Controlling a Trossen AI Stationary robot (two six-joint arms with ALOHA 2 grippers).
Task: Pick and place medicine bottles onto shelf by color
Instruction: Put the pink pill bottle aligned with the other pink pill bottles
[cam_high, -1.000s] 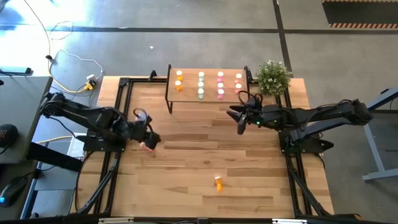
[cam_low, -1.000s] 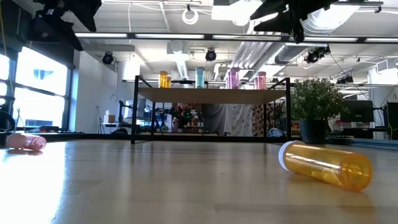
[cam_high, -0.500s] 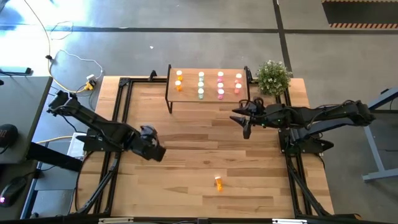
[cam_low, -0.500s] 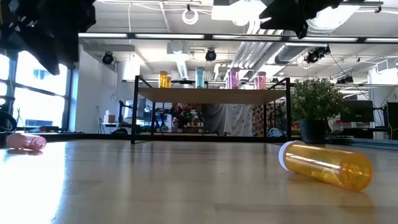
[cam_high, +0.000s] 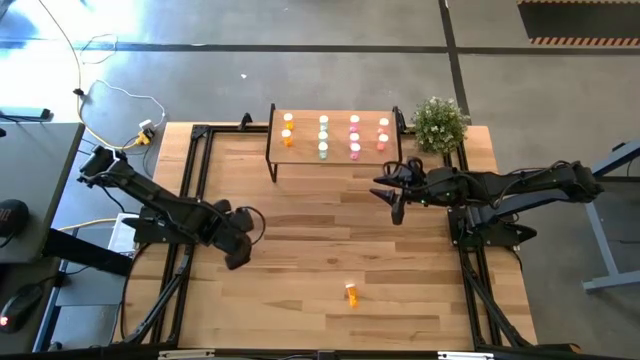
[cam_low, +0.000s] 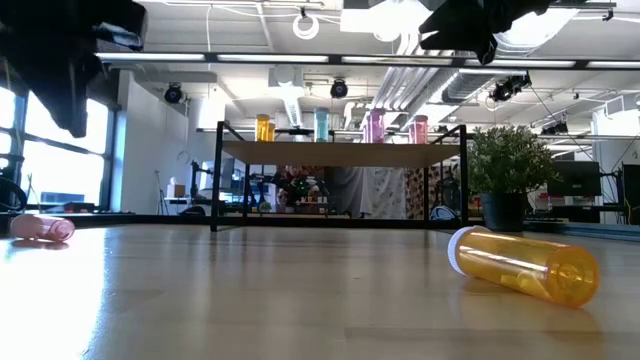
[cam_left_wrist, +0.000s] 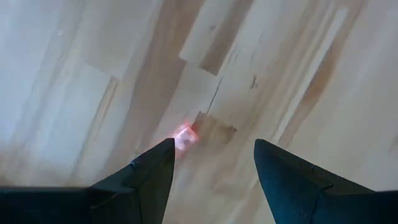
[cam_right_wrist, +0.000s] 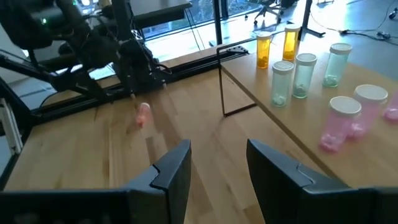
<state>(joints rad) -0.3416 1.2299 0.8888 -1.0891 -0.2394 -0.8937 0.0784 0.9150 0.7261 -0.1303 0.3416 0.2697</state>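
A pink bottle (cam_left_wrist: 183, 135) lies on its side on the left part of the table, also seen in the low view (cam_low: 40, 228) and the right wrist view (cam_right_wrist: 143, 114). My left gripper (cam_left_wrist: 213, 143) hangs open above it, pointing down, and hides it in the high view (cam_high: 240, 242). An orange bottle (cam_high: 351, 293) lies on its side near the table's near edge. The shelf (cam_high: 335, 158) at the far edge carries upright orange, green and pink bottles (cam_high: 324, 138). My right gripper (cam_high: 388, 195) hovers open in front of the shelf.
A potted plant (cam_high: 440, 122) stands right of the shelf at the far right corner. Black frame rails (cam_high: 195, 180) run along the table's left and right sides. Bare wood lies between the two arms in the table's middle.
My left gripper has moved toward the near edge and come down over the pink bottle, which showed beside it a second ago and is now covered in the high view. My right gripper has drawn back slightly toward the right. Neither bottle on the table has moved.
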